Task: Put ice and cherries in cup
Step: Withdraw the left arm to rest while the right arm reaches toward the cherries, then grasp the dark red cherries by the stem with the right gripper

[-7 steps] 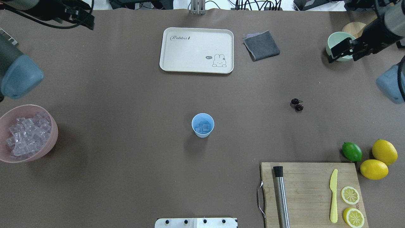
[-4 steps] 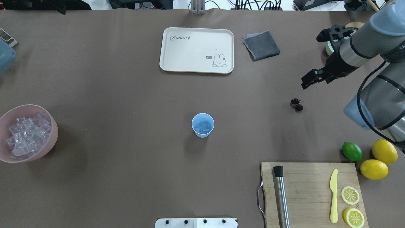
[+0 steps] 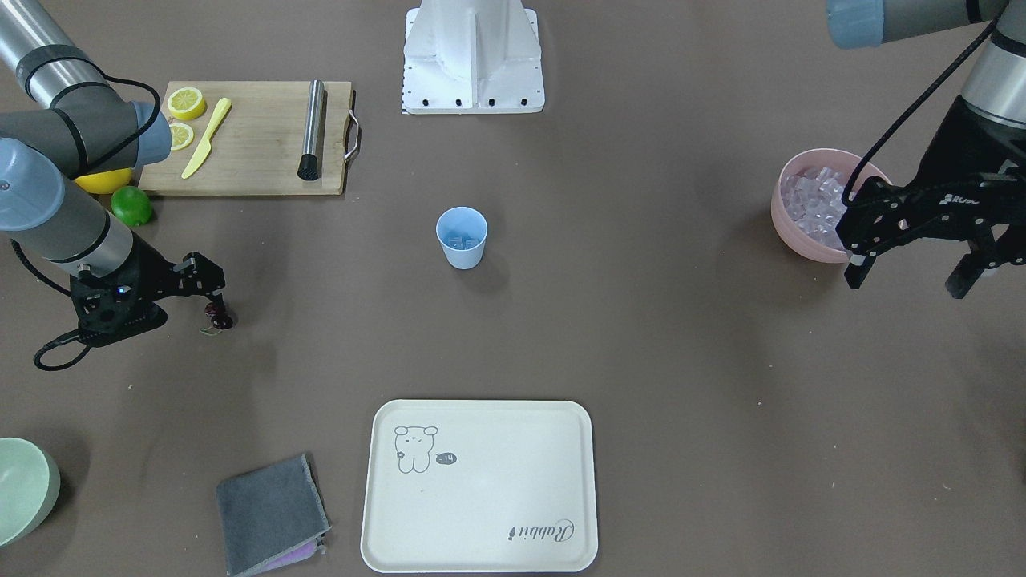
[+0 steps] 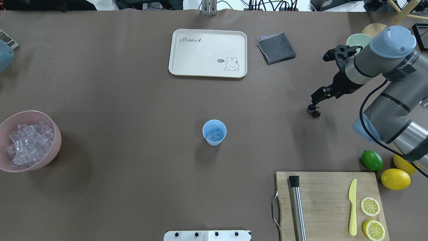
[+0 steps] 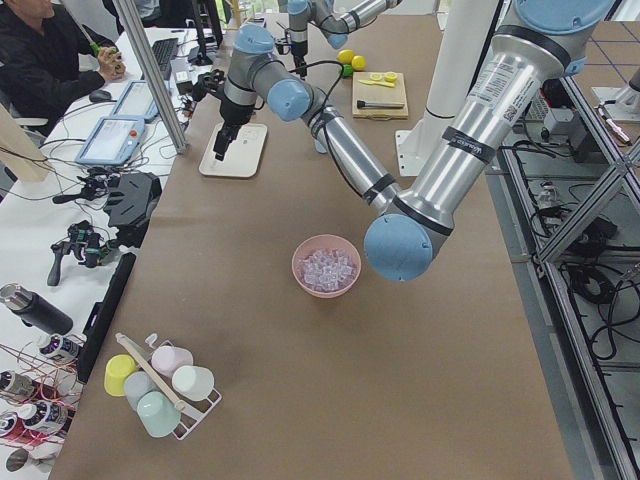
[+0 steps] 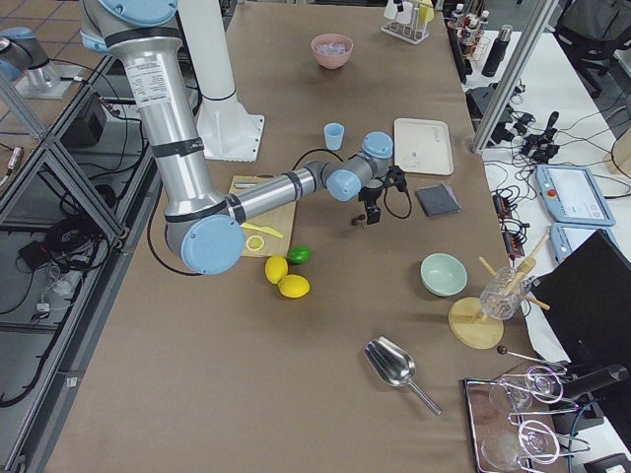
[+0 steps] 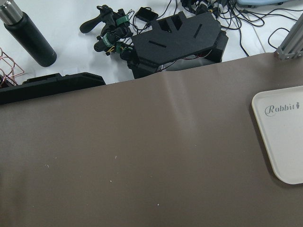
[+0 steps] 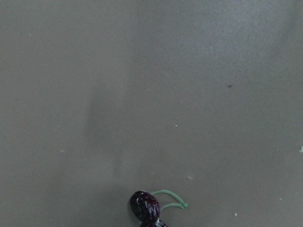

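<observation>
While the right claw [image 4: 315,99] hangs just over the cherries [image 4: 314,110] right of the worktop's middle (jaws spread or closed, cannot tell), the left claw [image 3: 906,282] hovers released toward the far left corner. The cup [image 4: 214,132], ice [image 4: 215,135] inside, stands mid-worktop.

Brown table [image 4: 133,100] bearing: light blue cup [image 4: 214,138] holding clear-whitish ice [image 4: 215,135]; pink bowl [image 4: 57,140]; 2 dark red cherries [image 4: 316,113] on a green stem [image 8: 165,191]; cream tray [image 4: 200,57] printed with a grey rabbit outline and script; dark grey cloth [image 4: 276,48]; green lime [image 4: 371,160]; 2 yellow lemons [image 4: 395,178]; pale yellow knife [image 4: 352,206] on a wood-grained cutting board [image 4: 324,201].
</observation>
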Motion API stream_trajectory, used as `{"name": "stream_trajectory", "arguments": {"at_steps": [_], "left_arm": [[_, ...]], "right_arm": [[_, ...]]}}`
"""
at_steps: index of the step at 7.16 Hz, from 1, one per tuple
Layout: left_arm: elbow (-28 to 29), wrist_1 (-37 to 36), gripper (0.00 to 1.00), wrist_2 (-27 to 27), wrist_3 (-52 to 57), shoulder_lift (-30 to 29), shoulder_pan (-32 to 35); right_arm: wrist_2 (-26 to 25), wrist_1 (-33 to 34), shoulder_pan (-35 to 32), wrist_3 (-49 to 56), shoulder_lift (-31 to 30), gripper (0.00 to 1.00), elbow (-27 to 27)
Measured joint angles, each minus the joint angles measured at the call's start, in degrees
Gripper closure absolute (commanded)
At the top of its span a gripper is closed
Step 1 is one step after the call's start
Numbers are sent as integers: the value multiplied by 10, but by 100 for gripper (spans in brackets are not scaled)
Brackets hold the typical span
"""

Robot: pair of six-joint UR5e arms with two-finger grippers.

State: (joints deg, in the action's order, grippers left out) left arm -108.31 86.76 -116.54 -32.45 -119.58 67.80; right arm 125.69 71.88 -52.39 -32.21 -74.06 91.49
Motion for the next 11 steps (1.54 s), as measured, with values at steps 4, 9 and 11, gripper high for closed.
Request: {"name": "stream_trajectory", "arguments": {"at_steps": [4,9,11], "left_arm": [[0,-1,2,0,0,-4,-1],[-1,-1,2,0,0,-6,0],[-2,-1,2,0,0,-6,4]], "right_arm": [[-20,-7,29,-16,0,14,-10],[-28,-7,44,-18,-3,63,-16],[-28,-7,45,-18,-3,80,-19]]}}
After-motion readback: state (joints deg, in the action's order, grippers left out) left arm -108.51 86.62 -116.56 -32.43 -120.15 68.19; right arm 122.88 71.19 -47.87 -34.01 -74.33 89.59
